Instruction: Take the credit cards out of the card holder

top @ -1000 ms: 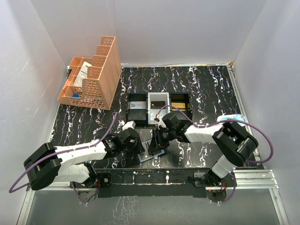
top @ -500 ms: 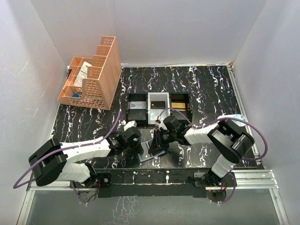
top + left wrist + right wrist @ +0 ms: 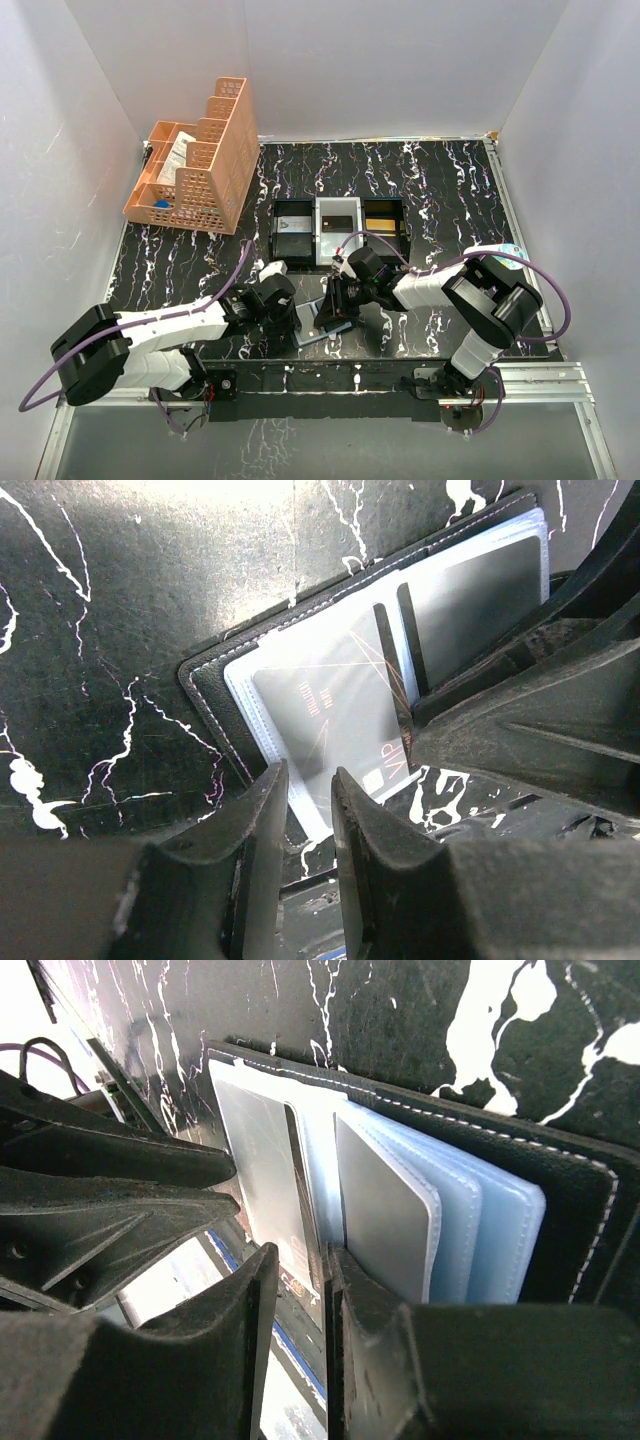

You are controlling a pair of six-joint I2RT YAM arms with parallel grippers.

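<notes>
Card holder (image 3: 320, 690) open, long axis left-right | left claw (image 3: 305, 810) at its left end, right claw (image 3: 297, 1290) at right end | both narrow over sleeve edges (image 3: 300, 1225), grip unclear

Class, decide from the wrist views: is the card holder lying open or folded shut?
Open. The card holder lies spread on the table, its clear sleeves and a grey card exposed.

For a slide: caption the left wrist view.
Left gripper, jaws narrow, at the open card holder's edge; right gripper opposite.
</notes>
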